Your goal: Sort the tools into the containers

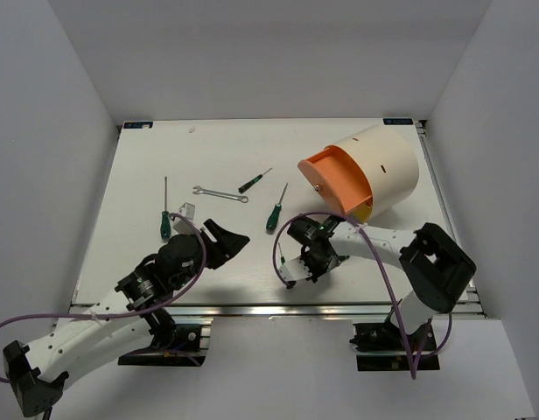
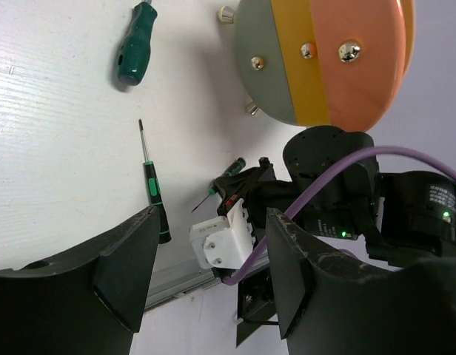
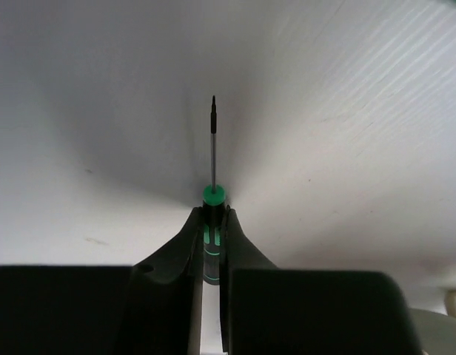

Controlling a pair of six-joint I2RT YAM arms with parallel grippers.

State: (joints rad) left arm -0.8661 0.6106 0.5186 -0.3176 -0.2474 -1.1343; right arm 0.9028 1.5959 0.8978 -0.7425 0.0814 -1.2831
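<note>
Fingers of right gripper (image 3: 212, 222) clamped on handle of one screwdriver (image 3: 213, 148), held over table (image 1: 129, 175) near drum (image 1: 388, 166); fingers of left gripper (image 1: 221, 238) apart, holding nothing. Three more screwdrivers (image 1: 165, 223) (image 1: 255, 181) (image 1: 276, 214) and one wrench (image 1: 220, 193) loose on table; one drum.

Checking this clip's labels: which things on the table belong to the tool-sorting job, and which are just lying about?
Belongs to the job:
wrench
drum
far-left screwdriver
screwdriver beside wrench
screwdriver nearest drum
fourth screwdriver, gripped in the right end effector

Lying about:
small pale piece by the far-left screwdriver, too small to identify
white speck at the far edge
</note>
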